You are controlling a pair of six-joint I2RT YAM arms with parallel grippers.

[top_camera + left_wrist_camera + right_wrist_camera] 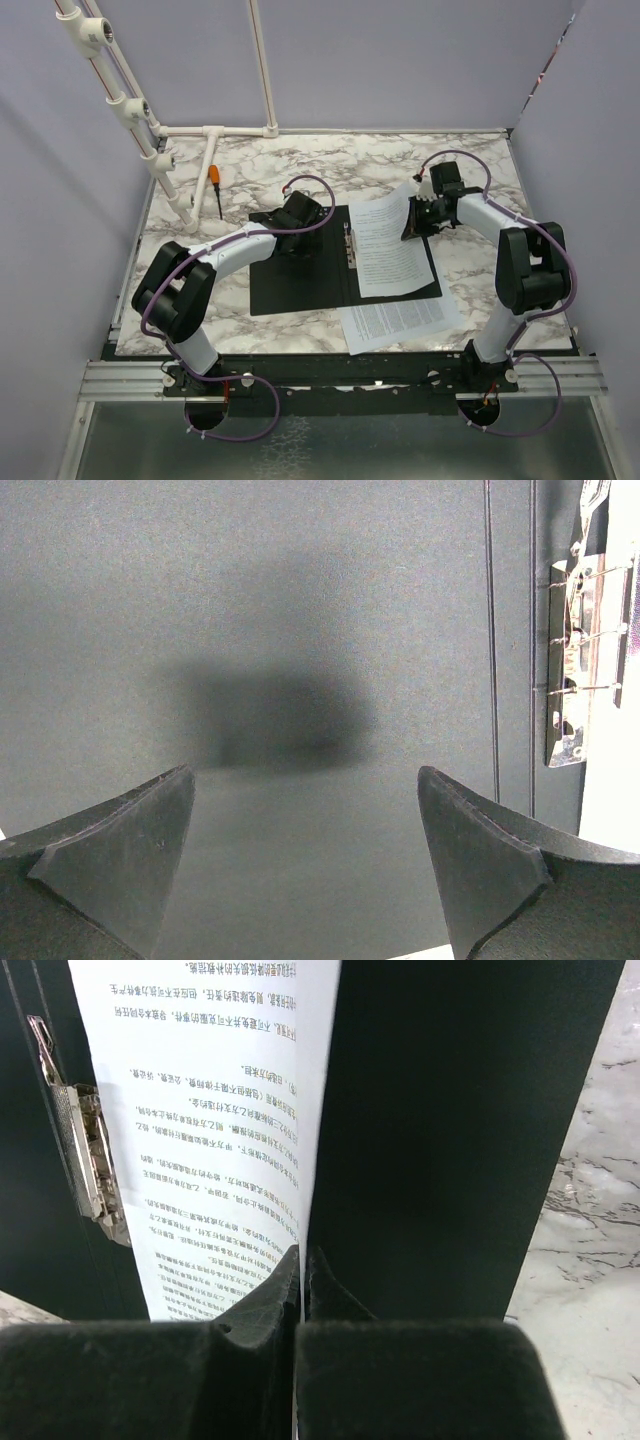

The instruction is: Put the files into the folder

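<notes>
Now | folder open, black inside | right gripper pinching printed sheet | left gripper spread, empty

The folder shows a matt black inside, finely grained like coated card, and its spine clip is bright polished metal that throws glints. The files are thin matt white paper printed with small black text. The table has a marble-patterned top, smooth with a faint sheen. The fingers of the left gripper and the pads of the right gripper are dull black, finely rough and rubbery. The arm shells look like glossy white plastic, the rail like bare dull metal
</notes>
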